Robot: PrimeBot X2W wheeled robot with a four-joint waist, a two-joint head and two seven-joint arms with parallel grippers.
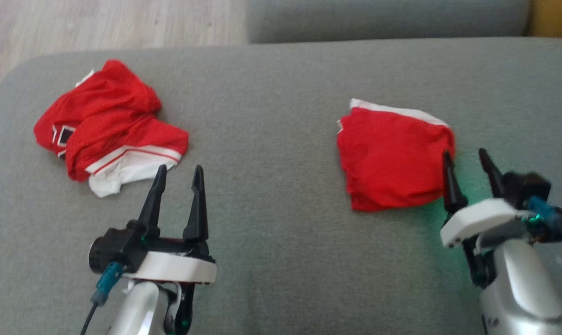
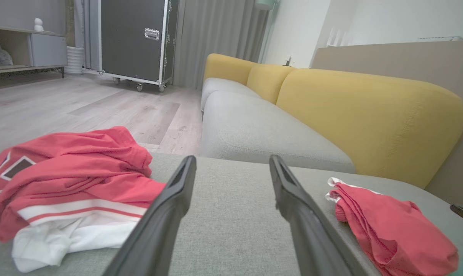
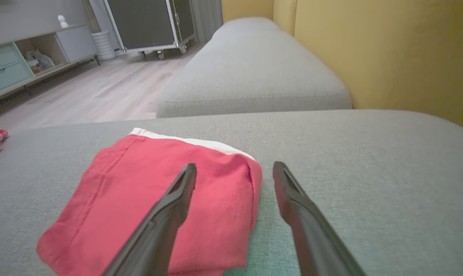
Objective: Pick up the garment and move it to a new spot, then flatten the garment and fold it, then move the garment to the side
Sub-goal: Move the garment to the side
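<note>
A folded red garment [image 1: 392, 158] with a white edge lies flat on the grey cushion [image 1: 271, 139], right of centre; the wrist views show it too [image 2: 392, 230] [image 3: 158, 207]. My right gripper [image 1: 467, 160] is open at its near right corner, one finger over the cloth and one beside it, holding nothing [image 3: 233, 172]. A second, crumpled red garment [image 1: 109, 125] with white trim and a dark patch lies at the left [image 2: 70, 191]. My left gripper [image 1: 178, 174] stands open just right of its white hem, empty [image 2: 231, 165].
The cushion's far edge meets a wooden floor [image 1: 99, 23] at the upper left. Another grey seat [image 2: 262, 130] and yellow backrests [image 2: 369, 115] lie beyond. A black wheeled case [image 2: 135, 38] and a low shelf unit [image 3: 24, 61] stand across the floor.
</note>
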